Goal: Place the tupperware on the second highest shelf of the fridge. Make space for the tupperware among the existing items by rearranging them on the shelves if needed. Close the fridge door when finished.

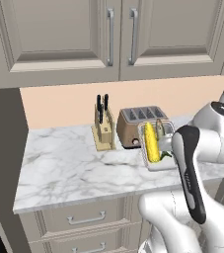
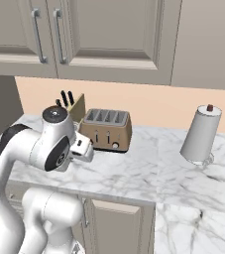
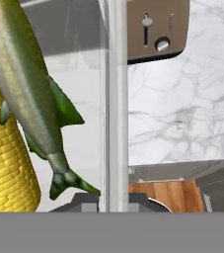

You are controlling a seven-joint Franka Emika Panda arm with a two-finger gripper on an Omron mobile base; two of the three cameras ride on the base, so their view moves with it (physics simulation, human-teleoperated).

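Note:
The tupperware (image 1: 153,145), a clear container with a yellow corn cob and a green fish inside, hangs tipped on edge just above the marble counter (image 1: 69,168), in front of the toaster. My gripper (image 1: 162,144) is shut on its right wall. In the hand view the clear wall (image 3: 116,108) runs straight up between the two fingertips of the gripper (image 3: 114,201), with the corn cob (image 3: 5,163) and the green fish (image 3: 29,99) to its left. The fridge, its second highest shelf and the existing items are out of view.
A copper toaster (image 1: 139,124) and a wooden knife block (image 1: 103,129) stand at the back of the counter. A paper towel roll (image 2: 200,134) stands further right. Upper cabinets (image 1: 108,34) hang overhead, drawers (image 1: 86,217) sit below. A dark tall panel (image 1: 0,148) bounds the counter's left end.

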